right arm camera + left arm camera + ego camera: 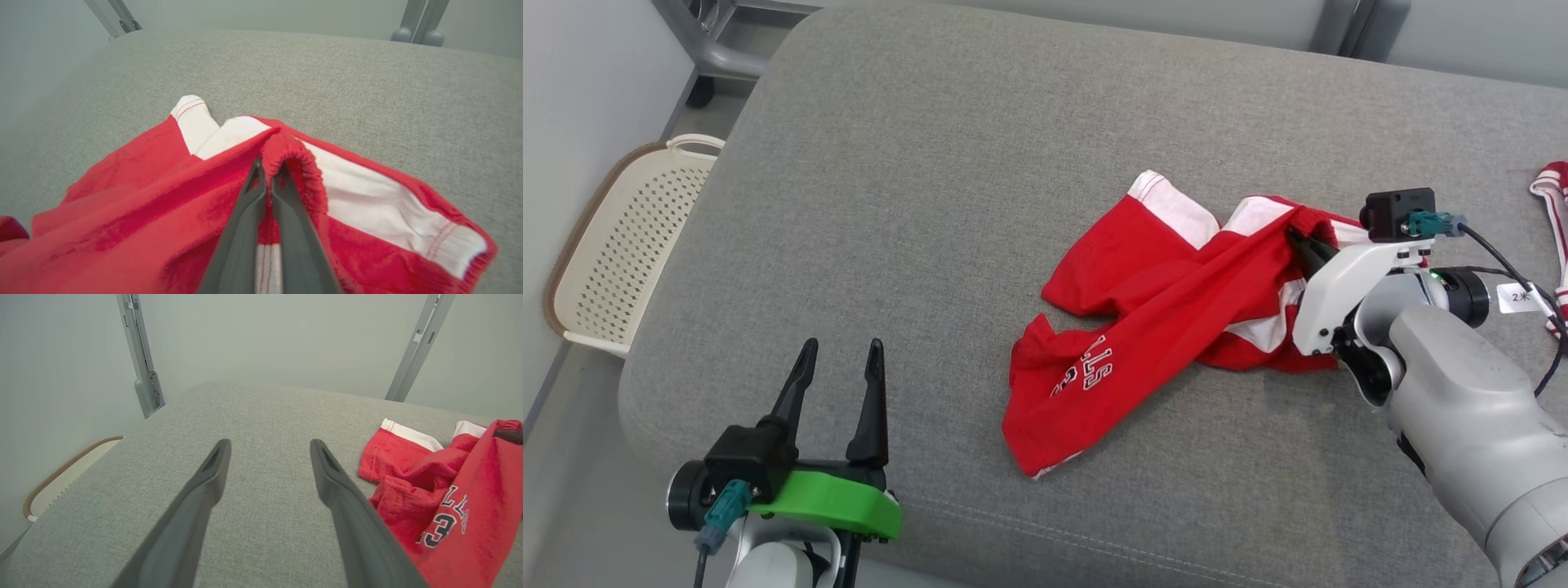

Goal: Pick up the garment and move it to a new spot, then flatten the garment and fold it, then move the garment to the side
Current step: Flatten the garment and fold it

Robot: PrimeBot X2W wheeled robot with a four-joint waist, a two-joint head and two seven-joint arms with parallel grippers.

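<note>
Furthest left, beyond the left pincer, a pale perforated basket sits off the edge of the grey cushion. The left pincer hangs over the cushion's near corner with its fingers spread wide and nothing between them; in its own wrist view bare cushion lies straight ahead, with the red shorts to the right.

To that pincer's right, near but not touching, lies the garment: red shorts with white side panels and printed lettering, crumpled on the cushion between the two pincers. Its lettered end is the part nearest the left pincer's right finger.

At the garment's far end the right pincer is closed tight on the gathered red waistband, fingers pressed together with the elastic bunched around their tips. A ridge of cloth runs from that grip down towards the lettered end, so this end looks slightly raised.

The garment should handle as light, soft and limp: it will sag and trail from any single hold and may drag on the woven cushion. The thick elastic waistband is the surest place to pinch; for spreading it flat, a second hold further along the waistband or on a leg hem would suit the free pincer.

Right of the right pincer, a red-and-white striped garment lies on the cushion, only partly in view.
</note>
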